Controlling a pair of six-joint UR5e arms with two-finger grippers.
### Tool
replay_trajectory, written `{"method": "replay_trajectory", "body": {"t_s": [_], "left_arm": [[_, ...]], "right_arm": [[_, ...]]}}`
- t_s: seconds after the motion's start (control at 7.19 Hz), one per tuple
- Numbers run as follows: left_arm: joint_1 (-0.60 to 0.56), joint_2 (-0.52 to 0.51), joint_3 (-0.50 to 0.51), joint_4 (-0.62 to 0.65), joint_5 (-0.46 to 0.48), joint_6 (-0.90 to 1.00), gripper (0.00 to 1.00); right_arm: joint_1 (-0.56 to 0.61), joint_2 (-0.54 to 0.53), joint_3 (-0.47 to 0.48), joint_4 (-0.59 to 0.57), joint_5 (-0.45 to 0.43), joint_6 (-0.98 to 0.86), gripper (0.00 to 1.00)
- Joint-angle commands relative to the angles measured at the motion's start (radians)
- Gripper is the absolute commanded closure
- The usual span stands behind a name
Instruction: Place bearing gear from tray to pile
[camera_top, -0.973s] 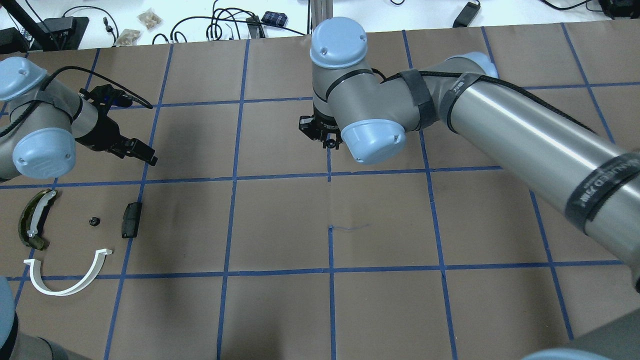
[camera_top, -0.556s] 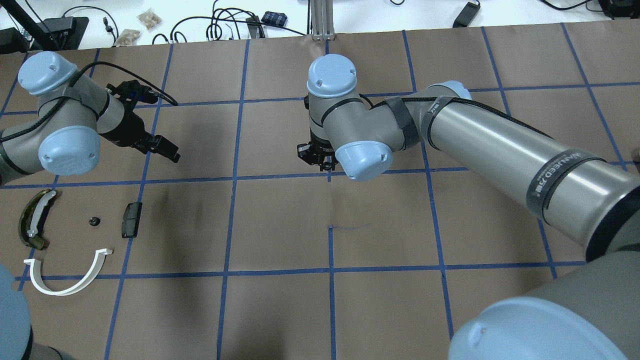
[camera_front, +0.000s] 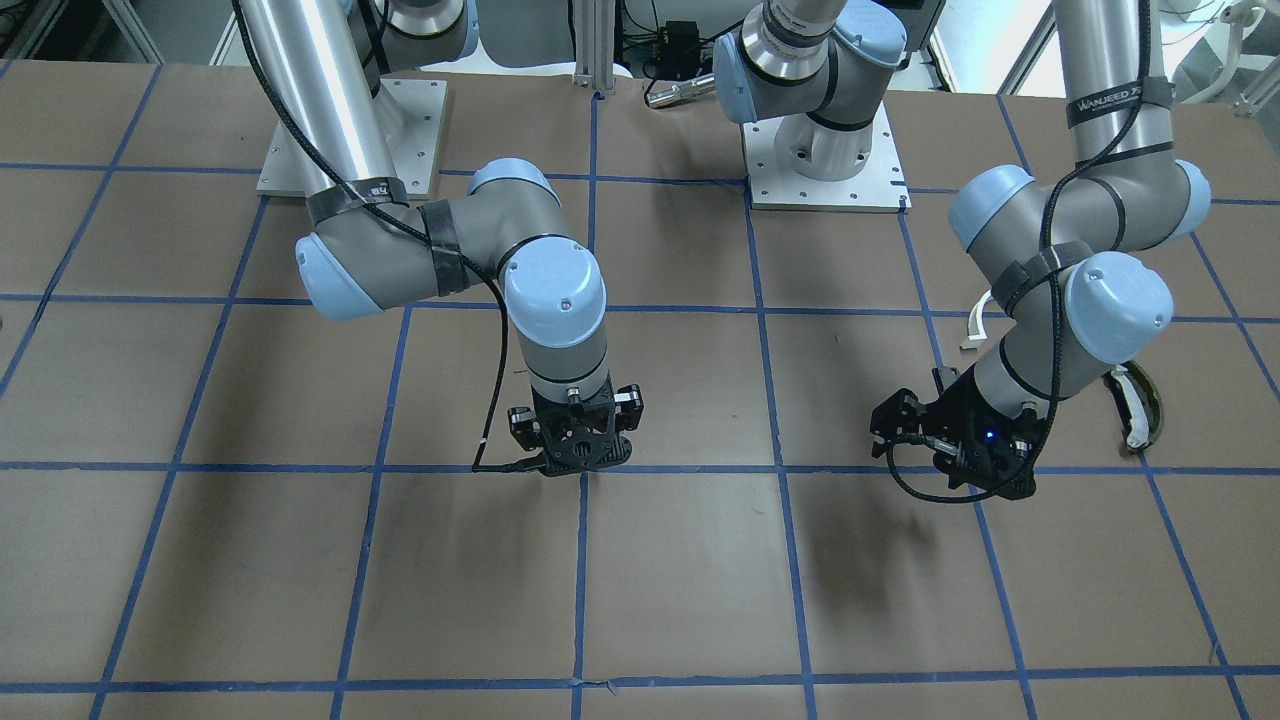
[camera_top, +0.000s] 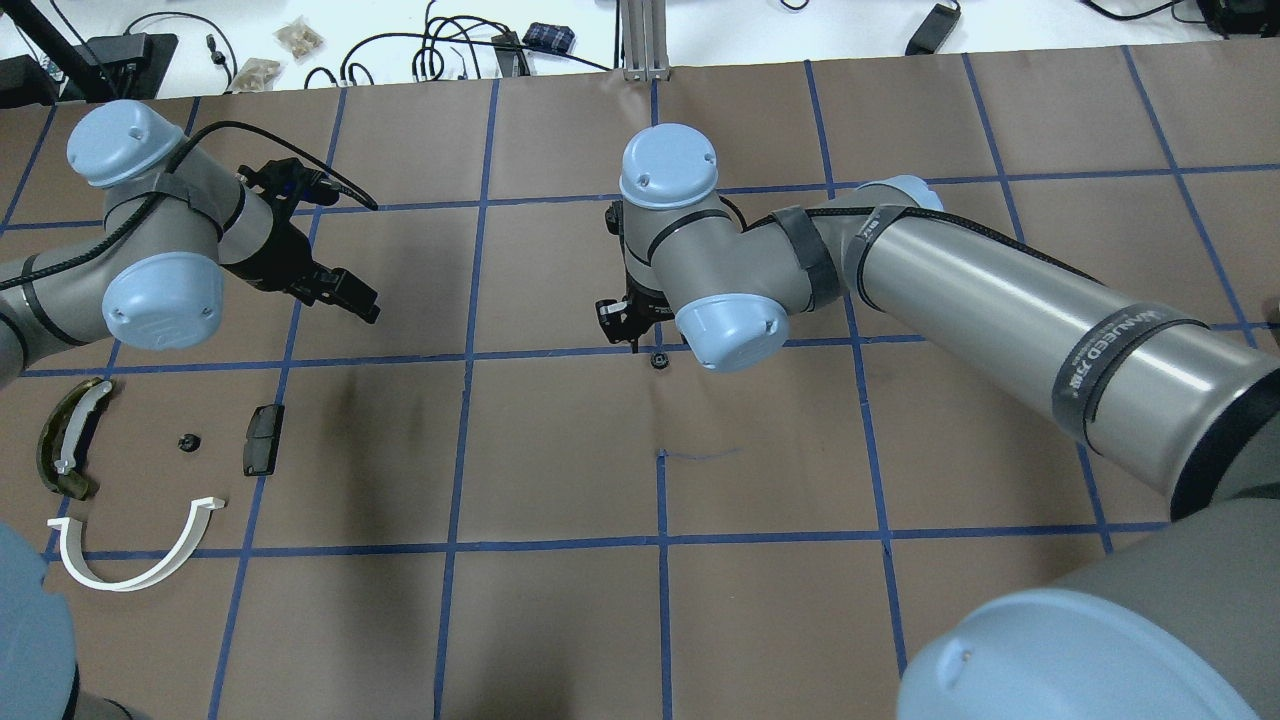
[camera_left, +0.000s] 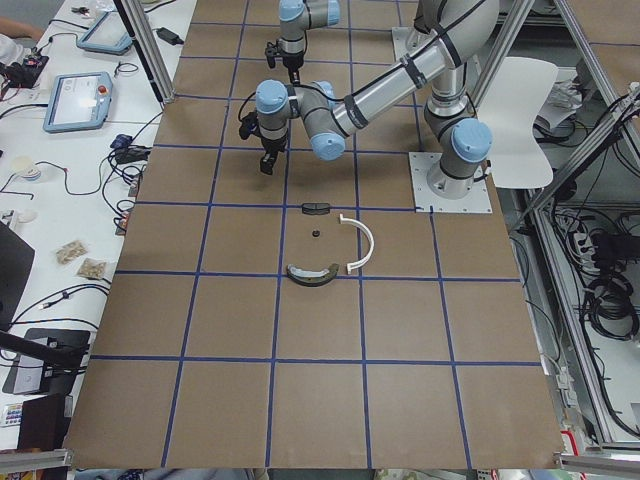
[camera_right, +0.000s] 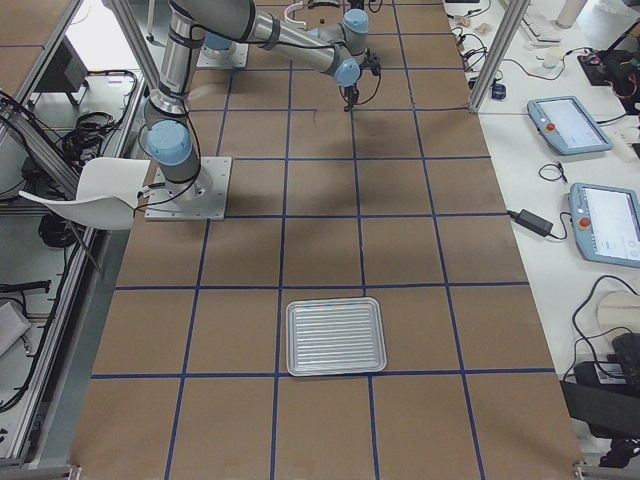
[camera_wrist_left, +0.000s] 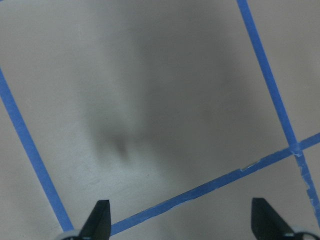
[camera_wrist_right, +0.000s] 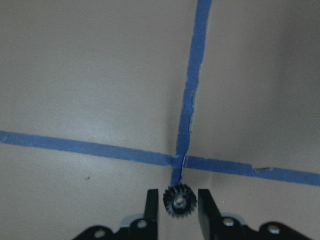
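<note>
My right gripper (camera_wrist_right: 180, 206) is opening above a small black toothed bearing gear (camera_wrist_right: 180, 201) that lies on the table at a crossing of blue tape lines near the table's middle; the gear also shows in the overhead view (camera_top: 658, 360). The pile lies at the near left: a white half-ring arc (camera_top: 140, 560), an olive-green curved piece (camera_top: 65, 440), a dark block (camera_top: 263, 438) and a small black part (camera_top: 186, 441). My left gripper (camera_top: 360, 300) is open and empty, above the table beyond the pile. The tray (camera_right: 335, 335) lies far off toward the table's right end.
The table (camera_top: 560, 470) is brown paper with a blue tape grid. Cables and small bags lie on the white bench beyond the far edge (camera_top: 430, 50). My right arm's long link (camera_top: 1000, 290) spans the right half above the table.
My right gripper has moved nearer and lower and released the gear at the tape crossing. My left gripper has swung to the right and slightly farther from the pile.
</note>
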Motion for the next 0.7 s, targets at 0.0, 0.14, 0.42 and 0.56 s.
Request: {"method": "replay_trajectory", "body": {"t_s": [0.0,0.14,0.42,0.56], "left_arm": [[-0.034,-0.014,-0.001,0.002,-0.005,-0.081,0.00],[-0.082,-0.024,0.002,0.005,-0.003,-0.160,0.00],[-0.254,-0.030,0.009,0.038,0.007,-0.466,0.00],[-0.353,-0.031,0.015,0.083,0.012,-0.632,0.00]], "right_arm": [[-0.039,-0.115,-0.059,0.149,-0.016,-0.008,0.00],[-0.107,-0.181,-0.108,0.263,-0.019,-0.011,0.00],[-0.276,-0.257,-0.255,0.420,-0.002,-0.011,0.00],[-0.314,-0.275,-0.306,0.536,-0.008,-0.013,0.00]]}}
